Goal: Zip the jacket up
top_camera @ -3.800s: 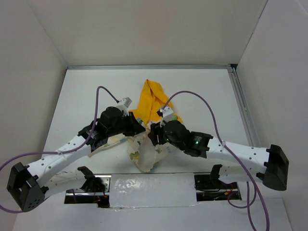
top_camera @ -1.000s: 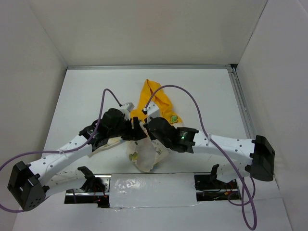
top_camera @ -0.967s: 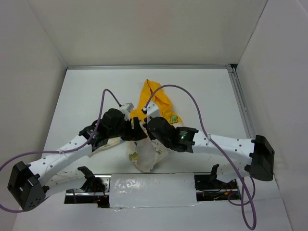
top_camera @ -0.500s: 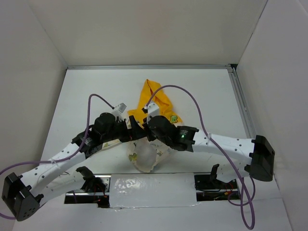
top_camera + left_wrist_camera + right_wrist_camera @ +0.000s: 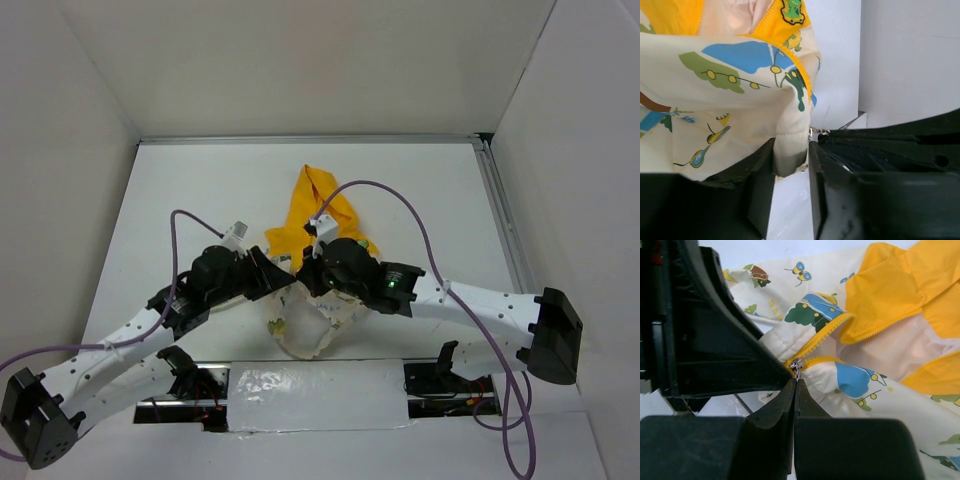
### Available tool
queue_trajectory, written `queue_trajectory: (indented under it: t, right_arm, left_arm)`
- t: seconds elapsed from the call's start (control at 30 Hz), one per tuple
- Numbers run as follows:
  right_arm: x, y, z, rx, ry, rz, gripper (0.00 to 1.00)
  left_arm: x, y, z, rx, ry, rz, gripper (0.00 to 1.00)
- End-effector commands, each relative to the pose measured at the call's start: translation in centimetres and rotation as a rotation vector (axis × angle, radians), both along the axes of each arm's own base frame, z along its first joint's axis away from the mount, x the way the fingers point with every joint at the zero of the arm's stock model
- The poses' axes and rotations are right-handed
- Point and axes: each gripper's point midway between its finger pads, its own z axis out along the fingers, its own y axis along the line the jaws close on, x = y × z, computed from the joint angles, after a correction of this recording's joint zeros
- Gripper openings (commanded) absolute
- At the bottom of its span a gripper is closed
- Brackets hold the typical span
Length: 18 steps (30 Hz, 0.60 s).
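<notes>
My left fingers [image 5: 758, 196] are closing on a folded lower edge of the cream printed jacket [image 5: 730, 100], just beside its yellow zipper tape. My right fingers [image 5: 774, 416] are pressed together on the small metal zipper slider [image 5: 796, 365], where the two yellow-edged front panels meet. The jacket lies crumpled in the middle of the worktop [image 5: 420, 180] between my wrists, its yellow hood [image 5: 315, 205] spread toward the far wall.

White table [image 5: 200, 180] under a crumpled cream-and-yellow jacket [image 5: 310, 212]

The jacket [image 5: 715, 115] is matt, smooth cloth.
</notes>
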Motion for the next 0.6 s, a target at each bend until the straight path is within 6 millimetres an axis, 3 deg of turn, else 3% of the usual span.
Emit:
queue_trajectory:
  t: [0.0, 0.2, 0.47, 0.57]
  right_arm:
    - [-0.4, 1.4, 2.5, 0.1, -0.028, 0.055, 0.0]
    - [0.3, 0.9, 1.5, 0.044, -0.023, 0.008, 0.0]
    - [6.7, -4.0, 2.1, -0.176, -0.172, -0.37, 0.0]
    - [8.6, -4.5, 1.8, -0.212, -0.184, -0.42, 0.0]
  left_arm:
    - [1.3, -0.4, 2.2, -0.027, -0.056, 0.031, 0.41]
    - [1.5, -0.7, 1.6, 0.002, -0.042, 0.014, 0.01]
    - [-0.3, -0.1, -0.2, 0.041, -0.001, -0.031, 0.0]
    - [-1.4, 0.2, -0.9, 0.042, 0.021, -0.059, 0.0]
